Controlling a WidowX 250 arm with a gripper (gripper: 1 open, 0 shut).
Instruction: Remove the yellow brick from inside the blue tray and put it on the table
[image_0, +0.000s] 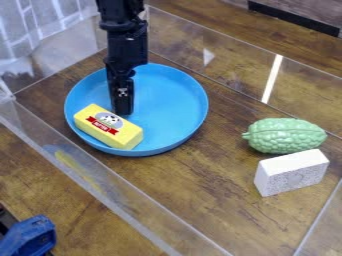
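Yellow brick (108, 126) was seen lying flat inside the blue tray (181, 105), just below and slightly left of the claw (122, 104), apart from it. Its long axis was set diagonally, from upper left to lower right, label upward. The claw was pointed straight down over the tray, spread wide with nothing held. Well to its right, on the table (174, 200), a green bumpy object (283, 134) and a white-grey block (291, 171) were set; nothing was placed between claw and brick.

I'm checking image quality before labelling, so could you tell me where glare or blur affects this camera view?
Camera view: bright glare streaks on the clear panels, strongest above the green gourd-like object; yellow brick in the blue tray evenly lit, its label soft; end effector dark, detail lost.
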